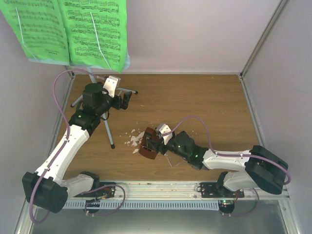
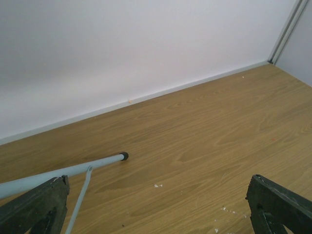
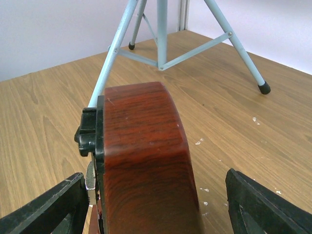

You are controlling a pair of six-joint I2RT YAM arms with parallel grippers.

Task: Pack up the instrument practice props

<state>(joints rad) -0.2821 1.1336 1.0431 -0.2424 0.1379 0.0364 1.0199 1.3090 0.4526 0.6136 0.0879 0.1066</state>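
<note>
The bright green sheet music [image 1: 73, 29] rests on the pale blue music stand [image 1: 108, 129] at the back left; its tripod legs stand on the wooden floor. The reddish-brown metronome [image 1: 147, 150] stands mid-table among white crumbs. My right gripper [image 1: 150, 142] is open around it. In the right wrist view the metronome [image 3: 141, 146] fills the gap; the left finger [image 3: 44, 209] is close to it and the right finger [image 3: 268, 204] is clearly apart. My left gripper [image 1: 124, 101] is open and empty beside the stand's rear leg [image 2: 63, 171].
White crumbs [image 1: 134, 139] lie scattered left of the metronome, also seen in the right wrist view [image 3: 200, 142] and the left wrist view [image 2: 157, 185]. White walls enclose the table at the back [image 2: 146, 48] and on both sides. The stand's legs [image 3: 161, 34] spread just beyond the metronome.
</note>
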